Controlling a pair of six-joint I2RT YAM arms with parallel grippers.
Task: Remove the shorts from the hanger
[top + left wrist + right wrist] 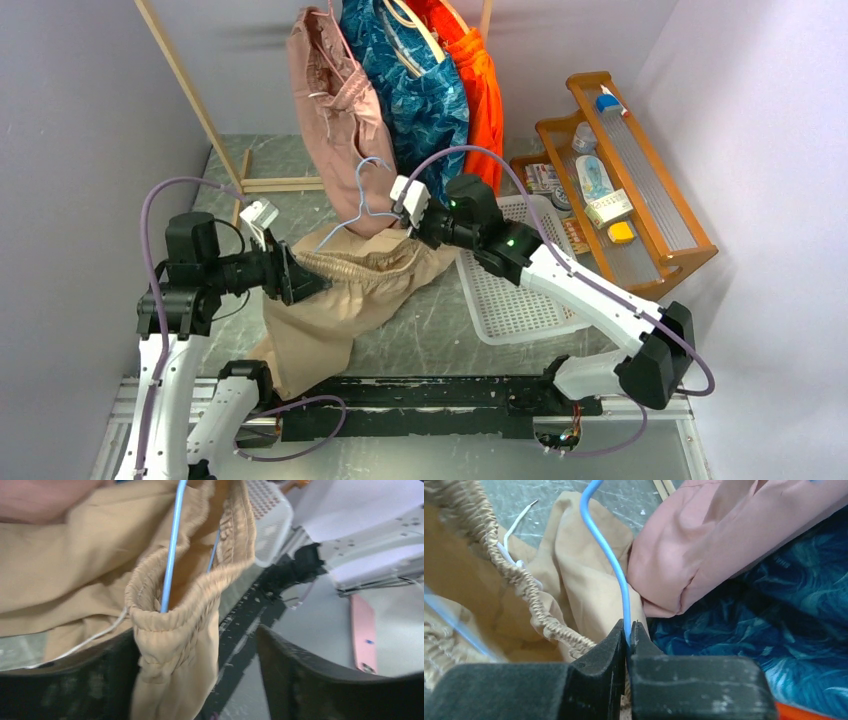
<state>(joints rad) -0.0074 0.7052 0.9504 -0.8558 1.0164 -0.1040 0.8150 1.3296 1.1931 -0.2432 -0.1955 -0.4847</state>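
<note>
The tan shorts (340,290) lay slumped on the worktop (435,325) between the two arms, waistband strung on the blue wire hanger (362,200). The pink pair (335,110), patterned blue pair (415,80) and orange pair (485,90) hung from the rail behind. The right claw (629,630) was clenched on the hanger wire, pinching it just where it left the fabric, at the waistband's right end. The left claw (303,282) sat at the opposite end with its jaws released and apart; the gathered waistband (175,615) lay against one finger rather than being gripped, the wire passing through it just above. The waistband's long axis ran left to right from one claw to the other, rising slightly toward the right, while the legs trailed down toward the near edge on the left arm's side. The hanger's hook pointed away, toward the hanging pairs. Judging by this, the left arm was the nearer one to draw the waistband leftward along that axis and off the wire, with the right holding the hanger fixed.
</note>
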